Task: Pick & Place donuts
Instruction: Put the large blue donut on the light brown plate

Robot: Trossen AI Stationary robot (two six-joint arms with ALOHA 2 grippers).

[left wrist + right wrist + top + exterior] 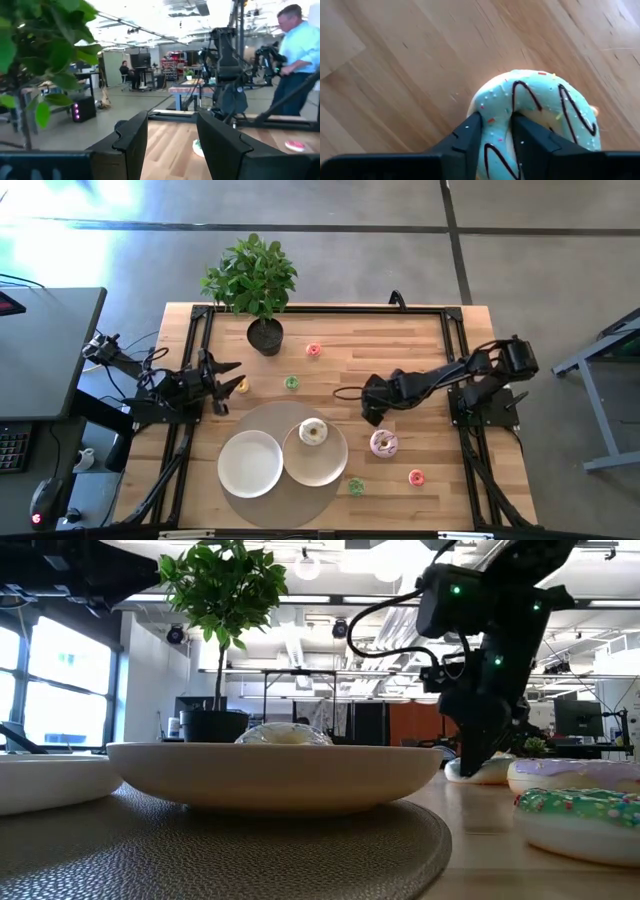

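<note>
Right wrist view: the right gripper (495,132) pinches the rim of a blue-iced donut (535,122) on the table (395,75), probably mid-grasp. Next, lift toward the plate (330,465) at seven o'clock. Left gripper (172,140) waits, spread.

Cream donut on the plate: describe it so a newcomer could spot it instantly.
On the round grey mat, opposite the potted plant, sit two white plates. The cream-iced donut lies in the right plate, towards the plant. It is the only donut on a plate; the rest lie on the tabletop.
</note>
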